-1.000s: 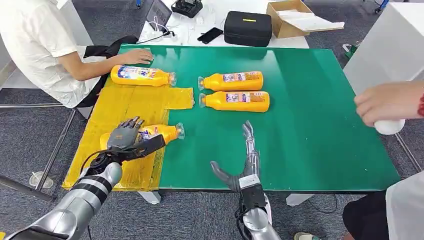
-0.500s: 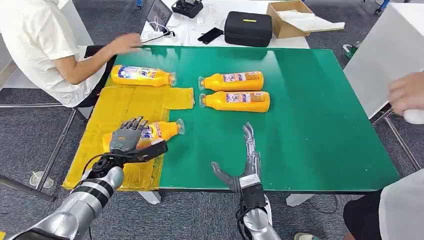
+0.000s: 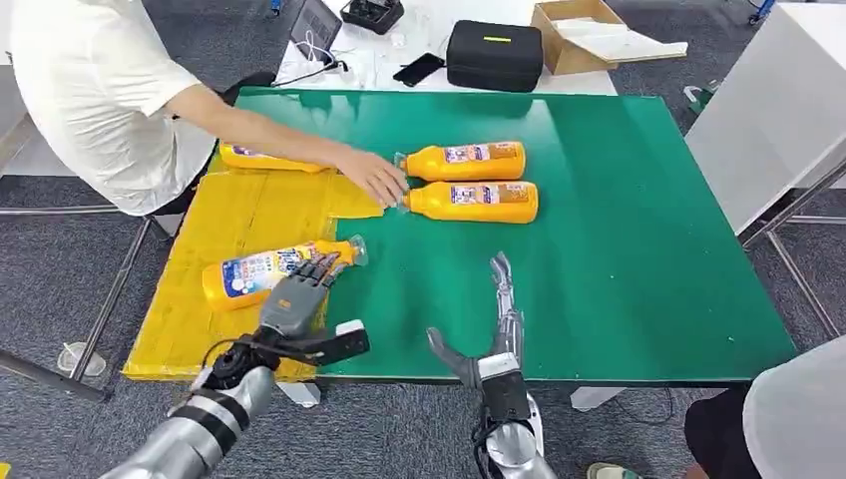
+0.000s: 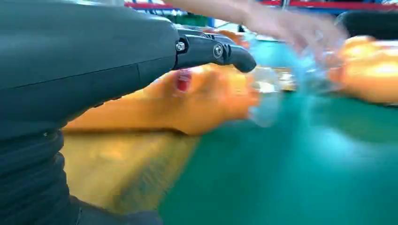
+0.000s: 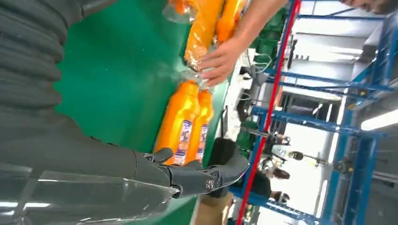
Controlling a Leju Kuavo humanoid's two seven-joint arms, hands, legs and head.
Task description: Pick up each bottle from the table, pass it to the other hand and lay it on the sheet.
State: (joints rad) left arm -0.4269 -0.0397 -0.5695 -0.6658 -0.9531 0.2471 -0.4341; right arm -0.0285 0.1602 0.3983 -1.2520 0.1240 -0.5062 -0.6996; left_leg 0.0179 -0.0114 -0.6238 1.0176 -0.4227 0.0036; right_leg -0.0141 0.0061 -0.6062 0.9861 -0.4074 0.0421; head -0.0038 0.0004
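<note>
The left hand [image 3: 299, 299] is pulling back, empty and spread, off the orange bottle [image 3: 261, 269] lying on the yellow sheet [image 3: 239, 215]. The right hand [image 3: 494, 324], flat and empty, is needing to wait until the person's hand [image 3: 374, 178] is leaving the far bottles [image 3: 469, 181].

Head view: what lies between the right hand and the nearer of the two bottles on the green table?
Nothing: in the head view, bare green table separates the right hand from the nearer bottle.

A lab or test workshop: blue steel racking [image 5: 328, 122] is standing beyond the green tabletop [image 3: 638, 239], an equipment case [image 3: 494, 57] at 12 o'clock.
</note>
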